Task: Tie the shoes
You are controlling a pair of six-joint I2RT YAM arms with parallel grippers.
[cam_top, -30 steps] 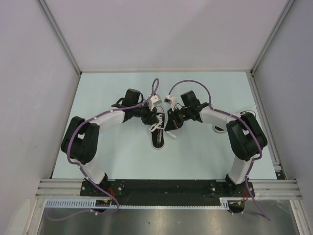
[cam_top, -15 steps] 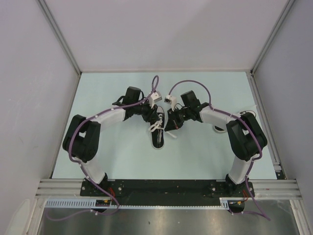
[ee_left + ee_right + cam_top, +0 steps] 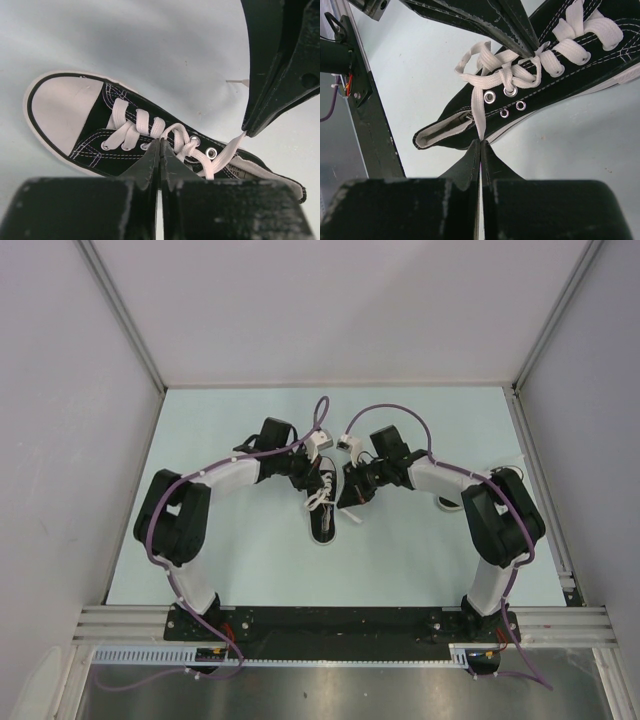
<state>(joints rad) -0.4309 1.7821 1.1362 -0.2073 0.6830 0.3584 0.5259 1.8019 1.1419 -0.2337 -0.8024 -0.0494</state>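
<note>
Lying near the middle of the table (image 3: pixel 230 560), well apart from every edge, open surface all round: sneaker (image 3: pixel 323 520). Clamped tight on a lace (image 3: pixel 477 112) loop with the left gripper (image 3: pixel 160 142); clamped likewise on another lace strand with the right gripper (image 3: pixel 480 142).

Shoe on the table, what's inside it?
Through the opening of the shoe you can see only pale lining near the heel, with nothing sitting in it. Farther toward the toe, the inside is hidden under the black top and the white laces.
</note>
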